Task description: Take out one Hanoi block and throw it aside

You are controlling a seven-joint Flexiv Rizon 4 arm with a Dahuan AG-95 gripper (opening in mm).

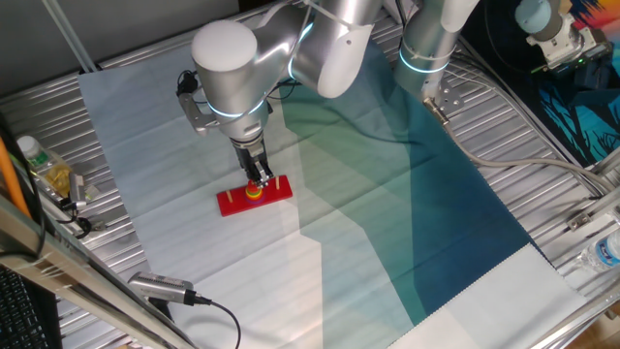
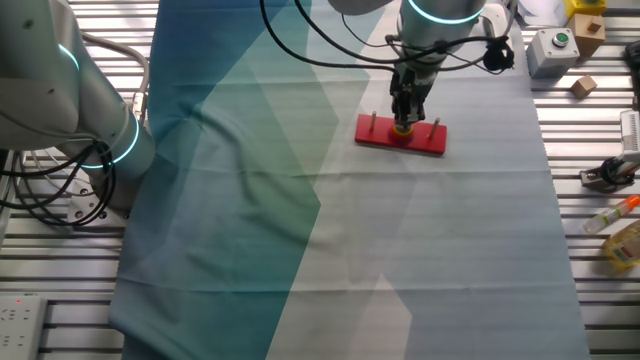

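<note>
A: Where is the pincer right now?

B: Low over the middle of the red base, a little left of centre in one fixed view. In the other fixed view it sits in the upper middle of the frame, pointing straight down at the same base.

A: Can you see the Hanoi block?

B: Only just. There is a small red spot at the tips of the pincer, right on top of a yellow disc on the base's middle peg. In the other fixed view the block is too small to pick out; I only see the yellow disc and a purple one below it, under the fingers.

A: Are the fingers together or apart?

B: They look narrow and drawn close around that spot, but at this size I cannot tell whether they are pressing on the block or merely beside it.

A: What else is on the base?

B: Two thin pegs stand bare, one at each end. In the other fixed view the left peg and the right peg stand either side of the pincer.

A: And what does the base lie on?

B: A cloth, pale grey on one part and teal-blue on the other, spread over the slatted metal bench. The base lies on the pale part, near the colour boundary.
</note>
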